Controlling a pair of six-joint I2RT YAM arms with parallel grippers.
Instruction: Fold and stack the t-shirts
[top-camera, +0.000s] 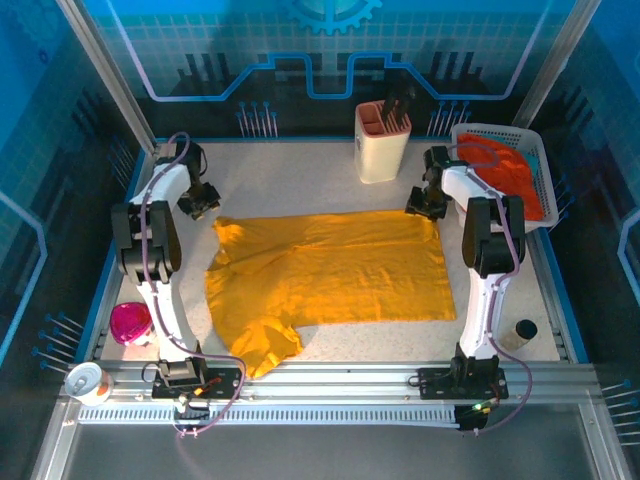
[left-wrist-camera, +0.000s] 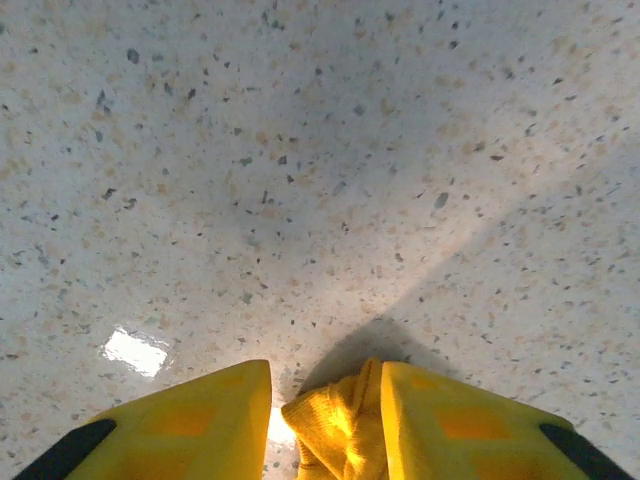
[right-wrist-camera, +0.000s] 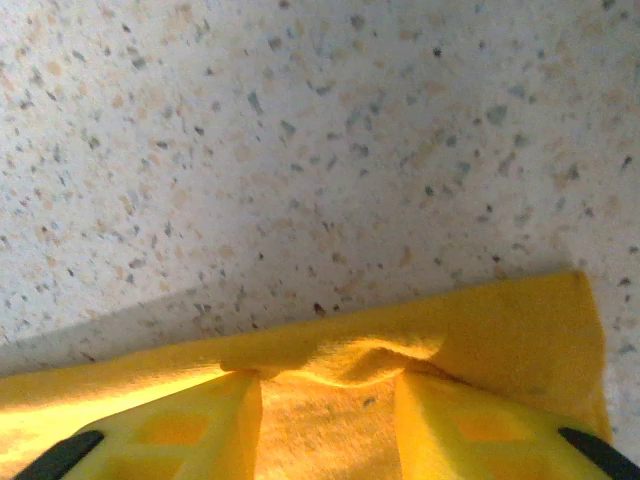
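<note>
Our left gripper (top-camera: 200, 200) and right gripper (top-camera: 425, 203) are each open by a far corner of the yellow shirt (top-camera: 330, 270), which lies spread flat mid-table (top-camera: 300, 175), no fold made yet. The orange shirt (top-camera: 510, 175) sits in the basket (top-camera: 541, 150). We judge that nearly everything is left: both folds and the stacking.

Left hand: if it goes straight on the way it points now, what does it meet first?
Most likely the bare speckled table, just beyond the yellow t-shirt corner near the open left hand; how far is unclear.
</note>
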